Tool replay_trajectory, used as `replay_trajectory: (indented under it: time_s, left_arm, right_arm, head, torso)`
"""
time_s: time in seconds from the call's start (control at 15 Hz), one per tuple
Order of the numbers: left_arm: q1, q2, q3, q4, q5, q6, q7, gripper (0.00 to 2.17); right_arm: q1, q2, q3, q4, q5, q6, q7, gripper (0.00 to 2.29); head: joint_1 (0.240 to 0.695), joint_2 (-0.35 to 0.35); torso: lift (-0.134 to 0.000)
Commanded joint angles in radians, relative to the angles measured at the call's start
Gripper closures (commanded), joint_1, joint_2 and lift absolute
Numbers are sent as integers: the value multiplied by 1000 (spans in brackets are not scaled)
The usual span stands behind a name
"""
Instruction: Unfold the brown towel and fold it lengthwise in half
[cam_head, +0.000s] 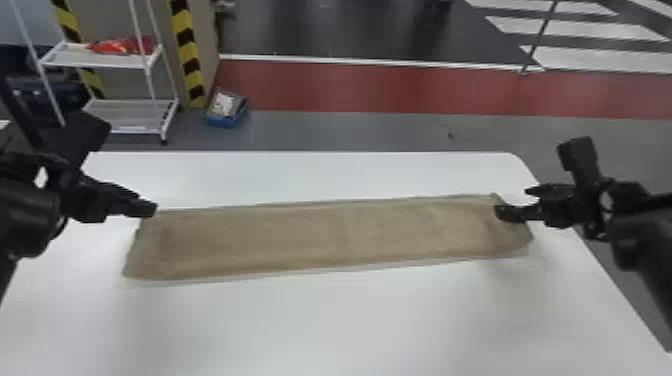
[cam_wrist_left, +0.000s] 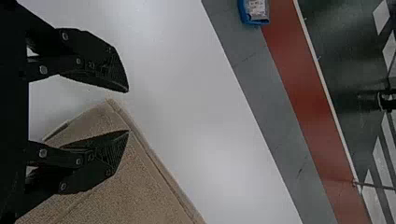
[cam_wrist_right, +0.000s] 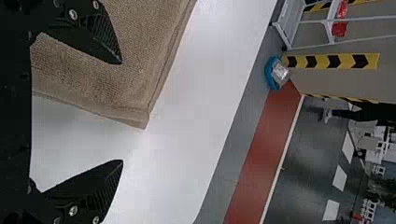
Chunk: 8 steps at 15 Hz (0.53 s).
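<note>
Beyond the bench, a blue bin stood on the floor, holding something pale, too small to make out. The towel lay folded in a long strip across the bench. The left pincer was released and parted at the towel's left end; the right pincer, also released, partly hid the right end

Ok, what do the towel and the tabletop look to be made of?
The brown towel looks like soft woven cloth, probably terry cotton, going by its matt, finely nubbly surface and thick stitched-looking edges. The table has a smooth white top with a faint sheen, perhaps laminate or painted board; the look alone doesn't settle which.
</note>
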Motion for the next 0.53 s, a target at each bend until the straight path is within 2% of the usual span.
replay_trajectory:
  time_s: [0.0, 0.27, 0.47]
  left_arm:
    - [30, -1, 33, -43, 13, 3, 4, 83]
    - [67, 0, 59, -106, 53, 27, 1, 83]
    - [84, 2, 57, -132, 56, 70, -1, 76]
  right_arm:
    - [25, -2, -9, -36, -18, 19, 3, 110]
    - [69, -15, -23, -100, -64, 68, 18, 110]
    - [89, -19, -40, -128, -83, 92, 26, 103]
  head:
    - [695, -99]
    - [695, -99]
    - [695, -104]
  torso:
    - [-123]
    - [-123]
    - [-123]
